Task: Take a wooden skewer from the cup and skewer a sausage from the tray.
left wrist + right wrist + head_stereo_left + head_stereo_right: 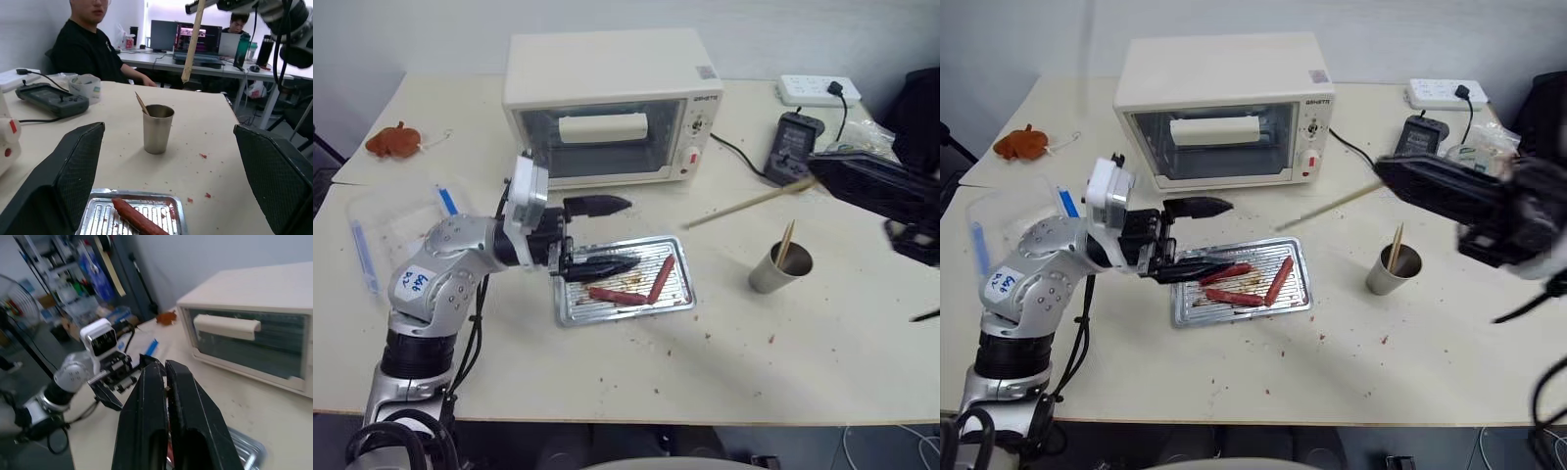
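Sausages, three of them, lie on the ridged floor of the tray [677, 304], near the middle of the table: one sausage [618, 296] flat toward the front, a second [661, 279] running diagonally beside it, a third partly hidden under the left gripper [603, 235]. That gripper hovers just over the tray's left end with its fingers spread wide and nothing between them; the lower finger is low over the hidden sausage, though contact cannot be judged.

To the right of the tray stands the cup [780, 267], with one stick leaning inside. Above and behind it, the right gripper [818, 172] is clenched on the wooden skewer [749, 204], which juts out toward the toaster oven [612, 103] with its free end in the air over the table.

The skewer looks already drawn, so the step in hand is likely bringing it to a sausage. To do it well, the left fingers should probably close on one sausage and hold it steady, while the right arm lines the free end up with the sausage's end and pushes along its length, not across it, or the sausage may roll or split.
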{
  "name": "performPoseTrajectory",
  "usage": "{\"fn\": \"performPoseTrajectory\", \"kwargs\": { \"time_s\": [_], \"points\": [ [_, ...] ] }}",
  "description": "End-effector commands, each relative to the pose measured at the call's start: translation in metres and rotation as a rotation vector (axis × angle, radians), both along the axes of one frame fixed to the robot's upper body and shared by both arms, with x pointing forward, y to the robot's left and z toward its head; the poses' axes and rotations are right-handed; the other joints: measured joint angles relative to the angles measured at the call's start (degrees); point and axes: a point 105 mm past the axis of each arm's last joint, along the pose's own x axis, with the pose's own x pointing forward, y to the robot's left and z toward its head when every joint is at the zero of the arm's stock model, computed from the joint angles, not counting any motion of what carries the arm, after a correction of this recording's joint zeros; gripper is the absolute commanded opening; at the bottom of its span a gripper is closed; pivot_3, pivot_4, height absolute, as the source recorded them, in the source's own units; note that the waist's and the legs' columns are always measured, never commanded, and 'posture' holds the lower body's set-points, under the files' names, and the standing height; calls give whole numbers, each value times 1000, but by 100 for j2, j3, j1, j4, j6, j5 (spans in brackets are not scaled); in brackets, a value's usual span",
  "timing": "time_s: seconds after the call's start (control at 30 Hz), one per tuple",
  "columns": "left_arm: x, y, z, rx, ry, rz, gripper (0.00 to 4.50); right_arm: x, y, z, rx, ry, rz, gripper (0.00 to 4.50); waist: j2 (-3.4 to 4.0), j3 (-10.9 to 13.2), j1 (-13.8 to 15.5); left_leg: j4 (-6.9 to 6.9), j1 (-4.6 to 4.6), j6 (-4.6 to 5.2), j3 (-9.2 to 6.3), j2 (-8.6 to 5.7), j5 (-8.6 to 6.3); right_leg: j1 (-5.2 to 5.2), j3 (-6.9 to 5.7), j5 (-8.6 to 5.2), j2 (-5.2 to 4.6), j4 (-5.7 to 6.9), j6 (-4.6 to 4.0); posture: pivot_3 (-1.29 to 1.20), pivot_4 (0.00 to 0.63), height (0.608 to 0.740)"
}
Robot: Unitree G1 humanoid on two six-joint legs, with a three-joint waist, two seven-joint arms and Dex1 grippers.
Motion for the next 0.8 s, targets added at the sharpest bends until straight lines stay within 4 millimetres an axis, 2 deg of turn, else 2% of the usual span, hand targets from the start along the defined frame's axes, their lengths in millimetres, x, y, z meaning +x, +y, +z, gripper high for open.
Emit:
{"fn": "performPoseTrajectory", "kwargs": {
  "time_s": [0.03, 0.2, 0.5, 0.63, 0.8],
  "points": [
    [-6, 1, 15, -53, -41, 20, 4500, 10, 17, 2, 100, 23, 9, 86, 1, 1, 12, 8, -29, -10, -4, 0, 6, -29, -1, 0, 0, 14, 1, 0, 150, 740],
    [-7, -3, 27, -131, -50, 41, 4500, 16, 31, 2, 189, 54, 39, 86, 3, 2, 48, 14, -34, -15, -6, 0, 8, -40, -3, -3, 0, 33, -6, 0, 150, 740],
    [-6, -16, 37, -195, -58, -1, 4500, 17, 37, 0, 212, 76, 67, 86, 3, 2, 146, 32, -34, -12, -5, -5, 9, -37, -3, -4, -1, 45, -7, 0, 150, 740],
    [-12, -18, 37, -204, -32, -74, 3630, 16, 39, -1, 218, 80, 84, 0, 3, 2, 125, 36, -33, -11, -5, -5, 9, -36, -3, -4, 0, 49, -7, 0, 150, 740],
    [-11, -18, 37, -178, -31, -92, 2027, 12, 40, -4, 209, 77, 110, 0, 3, 2, 138, 36, -31, -9, -7, -3, 10, -37, -4, -6, 5, 55, -11, 0, 150, 740]
  ]
}}
